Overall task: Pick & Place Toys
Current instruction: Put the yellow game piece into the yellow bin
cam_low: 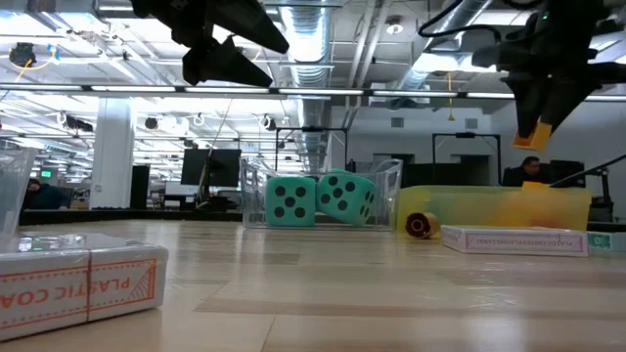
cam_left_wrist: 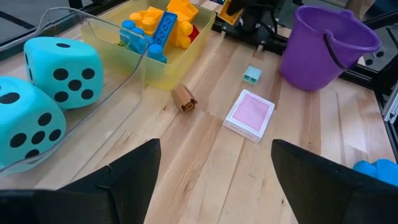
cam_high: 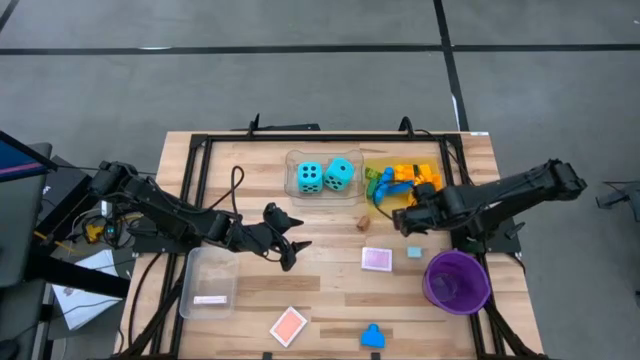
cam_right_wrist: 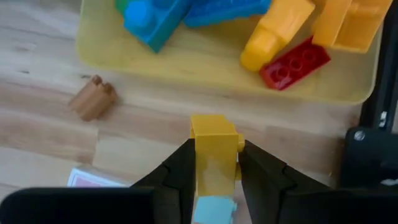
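The right gripper (cam_right_wrist: 214,165) was clamped on a yellow brick (cam_right_wrist: 213,148), its two fingers pressing the brick's studded face and the face opposite. The brick stood out forward of the fingertips, and the gripper hung above bare table just outside the near wall of the yellow tray (cam_right_wrist: 186,68).

Handling, as judged: the brick appeared to be hard moulded plastic, light and rigid, so it should not deform under grip. Its smooth faces could slip if pinched on an edge. A hold across two flat parallel sides, not across the studs as here, looked the sound choice; the studded face should be avoided.

Appearance: the brick was a glossy yellow block with squared edges. A pale blue-green patch showed between the fingers directly behind it; whether this was part of a toy could not be told.

Ahead of the right gripper the tray held a red brick (cam_right_wrist: 294,64), blue bricks (cam_right_wrist: 186,12) and orange bricks (cam_right_wrist: 280,28) in a loose pile. A small brown piece (cam_right_wrist: 93,98) lay on the wood off to one side of the fingers.

The left gripper (cam_high: 288,243) waited with fingers spread and empty; the two turquoise dice (cam_left_wrist: 37,93) sat in a clear tray forward of it.
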`<state>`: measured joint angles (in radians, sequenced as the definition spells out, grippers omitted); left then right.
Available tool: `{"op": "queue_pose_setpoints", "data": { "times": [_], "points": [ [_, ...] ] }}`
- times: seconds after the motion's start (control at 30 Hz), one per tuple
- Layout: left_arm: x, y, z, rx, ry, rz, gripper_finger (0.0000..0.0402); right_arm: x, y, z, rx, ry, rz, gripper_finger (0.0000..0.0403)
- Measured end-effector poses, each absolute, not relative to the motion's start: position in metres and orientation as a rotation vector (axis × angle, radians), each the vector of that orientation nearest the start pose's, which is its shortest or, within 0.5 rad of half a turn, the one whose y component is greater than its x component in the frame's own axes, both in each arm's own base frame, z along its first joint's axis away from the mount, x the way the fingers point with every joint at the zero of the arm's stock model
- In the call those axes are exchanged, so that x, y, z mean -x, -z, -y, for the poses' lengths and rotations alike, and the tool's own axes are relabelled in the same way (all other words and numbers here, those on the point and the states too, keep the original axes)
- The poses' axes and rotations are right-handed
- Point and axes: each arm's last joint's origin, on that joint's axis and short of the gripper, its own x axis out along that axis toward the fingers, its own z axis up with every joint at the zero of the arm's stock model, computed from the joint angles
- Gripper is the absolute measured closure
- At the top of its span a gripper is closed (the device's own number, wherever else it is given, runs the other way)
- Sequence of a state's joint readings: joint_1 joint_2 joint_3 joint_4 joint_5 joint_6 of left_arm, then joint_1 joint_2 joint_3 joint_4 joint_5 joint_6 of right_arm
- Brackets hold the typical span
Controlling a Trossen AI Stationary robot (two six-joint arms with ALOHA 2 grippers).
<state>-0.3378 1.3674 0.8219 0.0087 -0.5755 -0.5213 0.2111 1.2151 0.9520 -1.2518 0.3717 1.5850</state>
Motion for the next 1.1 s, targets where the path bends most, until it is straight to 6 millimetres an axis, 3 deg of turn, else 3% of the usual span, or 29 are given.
{"op": "queue_pose_setpoints", "data": {
  "times": [0.37,0.7,1.1],
  "points": [
    [-0.277,-0.239,0.075,0.276,-0.368,-0.405,0.0100,-0.186,-0.250,0.008,-0.750,1.196,-1.002,0.0304],
    [-0.277,-0.239,0.075,0.276,-0.368,-0.404,0.0100,-0.172,-0.227,0.042,-0.650,1.251,-1.155,0.0304],
    [-0.277,-0.239,0.075,0.290,-0.371,-0.402,0.0100,-0.164,-0.219,0.056,-0.585,1.213,-1.258,0.0304]
  ]
}}
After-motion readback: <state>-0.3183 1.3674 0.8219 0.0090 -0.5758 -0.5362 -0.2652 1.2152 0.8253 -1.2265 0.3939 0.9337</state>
